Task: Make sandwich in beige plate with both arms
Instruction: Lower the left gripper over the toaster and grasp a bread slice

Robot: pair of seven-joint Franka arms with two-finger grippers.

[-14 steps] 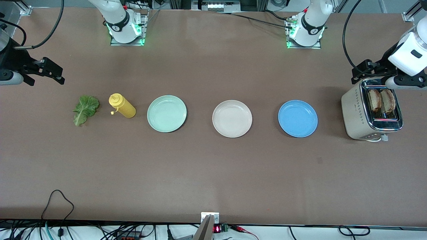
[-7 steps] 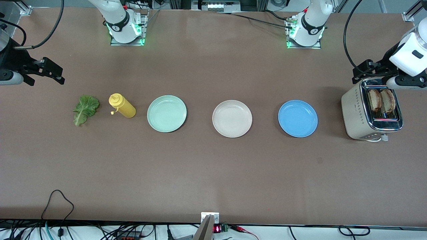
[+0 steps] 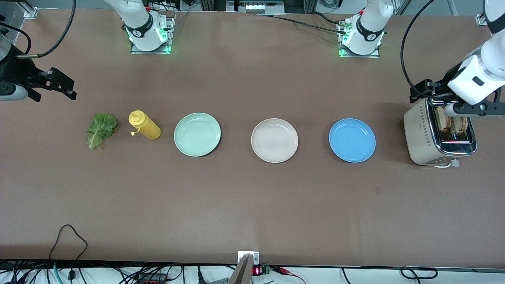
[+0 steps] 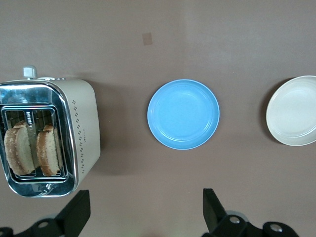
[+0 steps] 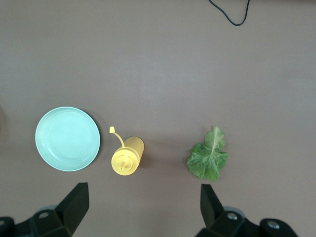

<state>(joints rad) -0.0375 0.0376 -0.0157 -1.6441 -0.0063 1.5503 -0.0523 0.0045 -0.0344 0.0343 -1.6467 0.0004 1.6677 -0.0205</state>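
Left pincer (image 3: 434, 92) open over toaster (image 3: 424, 134), not yet lined up for bread slices (image 4: 32, 150). Right pincer (image 3: 49, 88) open, waiting above bench near lettuce leaf (image 3: 100, 128). Beige plate (image 3: 274, 140) empty, central for both.

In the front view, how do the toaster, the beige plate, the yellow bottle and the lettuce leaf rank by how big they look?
Largest to smallest, as they look in the front view:
1. Toaster
2. Beige plate
3. Lettuce leaf and yellow bottle: these look about alike, so I would not rank one over the other.
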